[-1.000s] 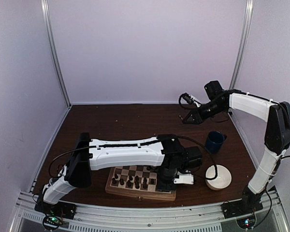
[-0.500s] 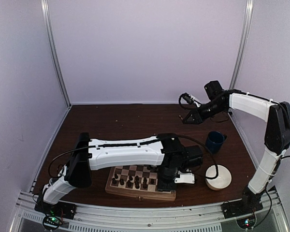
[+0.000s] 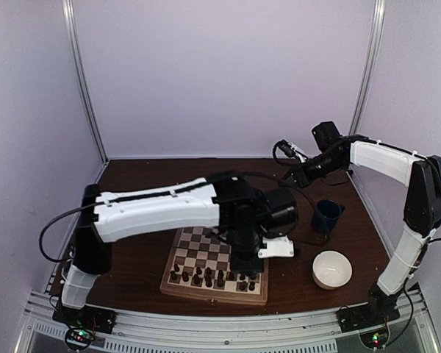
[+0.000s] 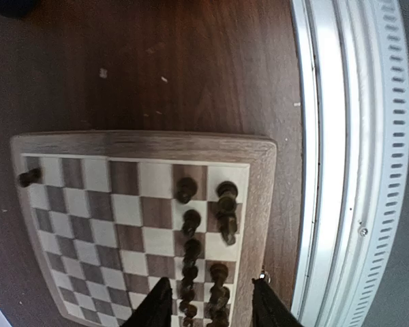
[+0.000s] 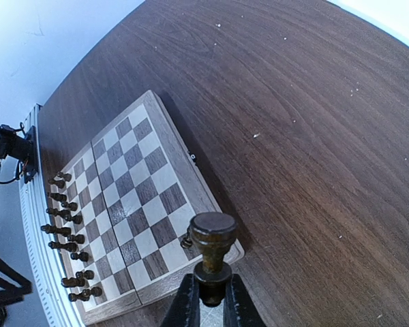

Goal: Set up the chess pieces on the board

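Observation:
The board (image 3: 198, 250) lies at the near middle of the table, and also shows in the left wrist view (image 4: 109, 197) and the right wrist view (image 5: 133, 177). Dark chess pieces (image 3: 209, 279) stand in two rows along its near edge (image 4: 191, 225) (image 5: 65, 218). One lone piece (image 4: 28, 177) stands at a far corner square. My left gripper (image 4: 211, 313) is open and empty, above those rows (image 3: 246, 268). My right gripper (image 5: 211, 300) is shut on a brown chess piece (image 5: 213, 248), held high at the back right (image 3: 292, 175).
A dark blue cup (image 3: 327, 215) stands right of the board, and a white bowl (image 3: 332, 269) sits nearer the front right. A metal rail (image 4: 341, 170) runs along the table's near edge. Bare dark tabletop (image 5: 313, 136) lies behind the board.
My left arm has risen and swung back over the board, away from its near right corner. The white bowl now shows fully. My right arm has hardly moved.

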Controlling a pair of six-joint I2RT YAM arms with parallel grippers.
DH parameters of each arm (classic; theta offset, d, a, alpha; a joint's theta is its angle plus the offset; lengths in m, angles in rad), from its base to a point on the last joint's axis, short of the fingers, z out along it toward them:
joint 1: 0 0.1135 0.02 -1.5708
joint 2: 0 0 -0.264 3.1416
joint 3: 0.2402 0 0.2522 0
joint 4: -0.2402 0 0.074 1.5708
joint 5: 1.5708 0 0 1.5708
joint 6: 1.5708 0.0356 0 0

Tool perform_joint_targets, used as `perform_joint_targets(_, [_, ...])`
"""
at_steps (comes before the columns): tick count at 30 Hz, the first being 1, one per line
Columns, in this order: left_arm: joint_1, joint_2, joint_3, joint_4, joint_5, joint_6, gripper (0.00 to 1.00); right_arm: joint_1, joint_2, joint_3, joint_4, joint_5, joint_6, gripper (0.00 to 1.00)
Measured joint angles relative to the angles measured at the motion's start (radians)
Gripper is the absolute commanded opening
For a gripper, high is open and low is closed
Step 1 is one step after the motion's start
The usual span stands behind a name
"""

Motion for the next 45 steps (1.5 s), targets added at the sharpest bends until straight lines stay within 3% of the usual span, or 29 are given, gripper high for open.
perform_joint_targets(4, [0.095,-0.277,-0.158,0.126,0.050,-0.060,0.53,0.000,-0.033,0.000,-0.005,-0.007,-0.017,0.06])
perform_joint_targets(8, [0.332,-0.543,-0.386,0.364,0.170,-0.278,0.54,0.015,-0.055,0.010,-0.030,-0.007,-0.047,0.06])
perform_joint_targets(11, [0.535,-0.632,-0.583,0.594,0.299,-0.467,0.54,0.053,-0.055,0.041,-0.078,0.003,-0.083,0.06])
perform_joint_targets(13, [0.602,-0.636,-0.686,0.708,0.365,-0.571,0.54,0.098,-0.055,0.076,-0.116,0.017,-0.107,0.06])
perform_joint_targets(21, [0.573,-0.593,-0.861,1.060,0.599,-0.863,0.55,0.291,0.010,0.301,-0.270,0.083,-0.173,0.06])
perform_joint_targets(27, [0.573,-0.593,-0.937,1.241,0.662,-0.982,0.51,0.361,0.083,0.393,-0.352,0.123,-0.181,0.06])
perform_joint_targets(40, [0.573,-0.592,-0.962,1.357,0.706,-1.070,0.33,0.431,0.093,0.414,-0.414,0.164,-0.184,0.06])
perform_joint_targets(45, [0.573,-0.577,-0.962,1.374,0.721,-1.085,0.35,0.439,0.093,0.414,-0.420,0.166,-0.184,0.06])
